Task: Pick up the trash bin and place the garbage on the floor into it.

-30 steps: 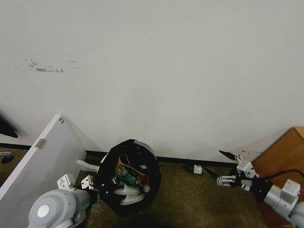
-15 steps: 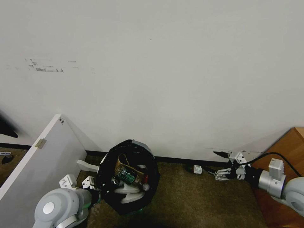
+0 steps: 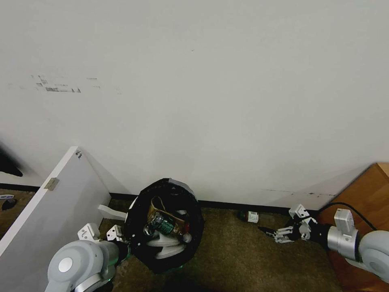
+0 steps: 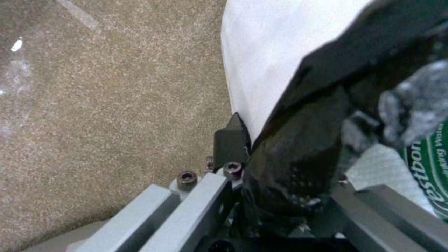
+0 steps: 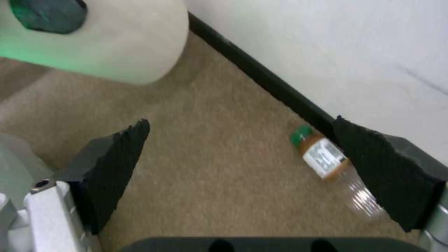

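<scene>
Black-bagged trash bin [image 3: 164, 227] hangs tipped, its rim clamped by the left gripper [image 4: 261, 175] (slippers and a green-labelled bottle inside). Beige carpet [image 3: 243, 259] runs to a dark baseboard [image 3: 227, 205] under the white wall [image 3: 202, 101]; another bottle [image 5: 327, 157] lies there, right gripper [image 5: 243, 175] spread wide nearby.

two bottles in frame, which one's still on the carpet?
The small bottle with the white label, lying on its side by the baseboard, just ahead of the open right gripper. The green-labelled bottle is already inside the trash bin held by the left gripper.
</scene>
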